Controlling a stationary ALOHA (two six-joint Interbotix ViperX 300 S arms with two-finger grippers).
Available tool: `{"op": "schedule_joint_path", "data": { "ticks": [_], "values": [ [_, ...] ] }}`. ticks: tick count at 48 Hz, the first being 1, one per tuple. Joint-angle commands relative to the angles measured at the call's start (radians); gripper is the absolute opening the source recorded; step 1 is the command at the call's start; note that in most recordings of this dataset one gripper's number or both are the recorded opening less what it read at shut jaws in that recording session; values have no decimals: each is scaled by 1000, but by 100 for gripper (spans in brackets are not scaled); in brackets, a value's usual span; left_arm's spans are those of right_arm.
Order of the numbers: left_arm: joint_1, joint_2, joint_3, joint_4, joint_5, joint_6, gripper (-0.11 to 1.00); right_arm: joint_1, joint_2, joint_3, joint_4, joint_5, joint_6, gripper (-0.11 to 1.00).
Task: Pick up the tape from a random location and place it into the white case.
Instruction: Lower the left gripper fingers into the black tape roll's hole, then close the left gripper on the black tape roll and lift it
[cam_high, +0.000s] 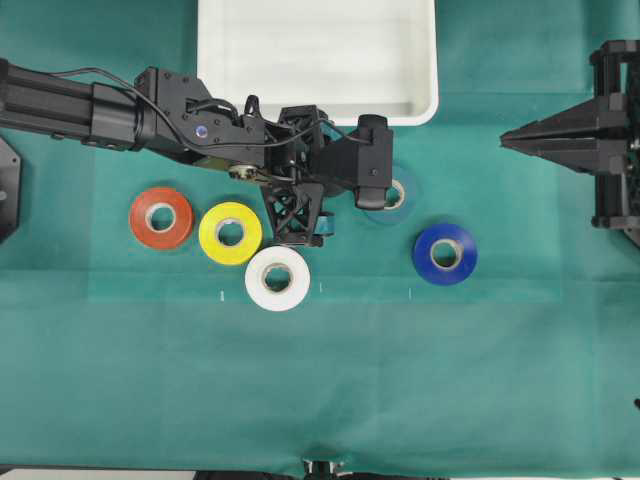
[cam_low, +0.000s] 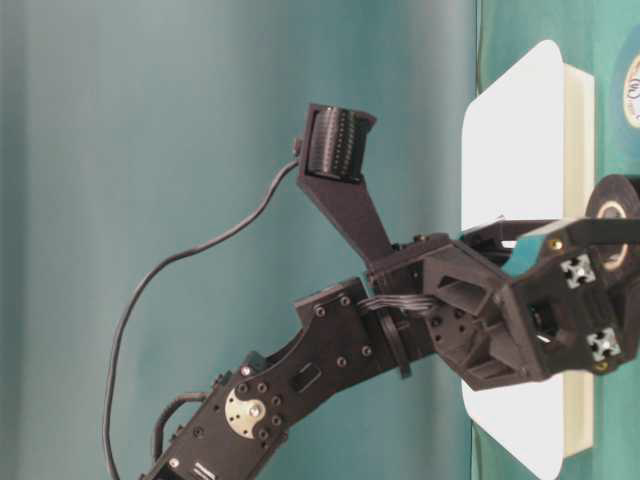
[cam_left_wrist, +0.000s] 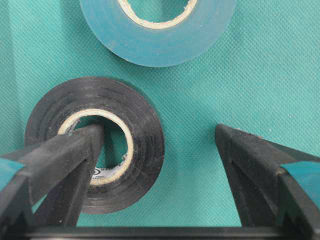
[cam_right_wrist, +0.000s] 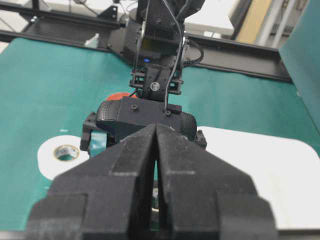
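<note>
Left wrist view shows the left end effector (cam_left_wrist: 155, 150) open, one finger (cam_left_wrist: 75, 155) over the tape's (cam_left_wrist: 140, 135) core, the other outside on the cloth. Closing should pinch the wall squarely. The arm reaches down near the case (cam_high: 318, 60); right end effector (cam_right_wrist: 156, 150) closed.

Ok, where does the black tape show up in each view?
Left wrist: the tape lies lower left, with one finger of the open left end effector over its core hole.
Overhead: hidden beneath that end effector.
Table-level: the black roll at the right edge.
Right wrist: not visible.
Shared landmark: the white case, top centre overhead, right side at table level, lower right in the right wrist view.
</note>
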Motion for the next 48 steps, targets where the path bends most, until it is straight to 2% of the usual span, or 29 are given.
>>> {"op": "schedule_joint_path", "data": {
  "ticks": [1,22,29,32,43,45,48],
  "values": [
    [2,-18,9,0,-9,0,99,0,6,-20,2,-9,2,0],
    [6,-21,15,0,-5,0,99,2,11,-21,2,-9,6,0],
    [6,-23,12,2,6,0,96,2,11,-23,2,-9,6,0],
    [6,-23,11,0,14,0,87,2,11,-21,2,-9,6,0],
    [6,-48,-2,2,43,11,25,2,11,-23,2,-9,8,0],
    [5,-49,-6,3,54,11,20,0,11,-21,3,-9,8,0],
    [5,-49,-12,3,64,11,20,0,11,-21,2,-9,8,0]
  ]
}}
